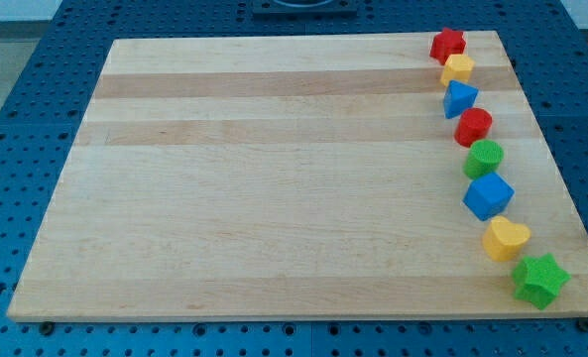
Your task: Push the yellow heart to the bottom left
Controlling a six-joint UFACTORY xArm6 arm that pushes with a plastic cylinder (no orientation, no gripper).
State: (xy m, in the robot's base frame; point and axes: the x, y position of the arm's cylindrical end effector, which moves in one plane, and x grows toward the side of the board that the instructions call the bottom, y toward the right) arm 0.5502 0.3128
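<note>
The yellow heart (506, 239) lies on the wooden board (274, 178) close to its right edge, not far up from the bottom right corner, with its lobes turned toward the view's right. Just below it, nearest that corner, sits the green star (540, 280), close to or just touching the heart. Just above the heart is the blue cube-like block (488, 195), also very near it.

From there the row climbs along the right edge toward the top right corner: a green round block (484, 158) touching the blue one, then a red round block (474, 126), a blue triangular block (460, 99), a yellow block (458, 68) whose shape I cannot make out for sure, and a red star (448, 44) at the top right corner. Each block stands beside the next, touching or nearly so, in a slightly curved line.

My tip shows only partly at the right edge of the view, to the right of the heart and the blue cube-like block. I carry no jaws, only a rod, and little of it is visible.

The board rests on a blue perforated bench (36, 119), which shows around all its edges.
</note>
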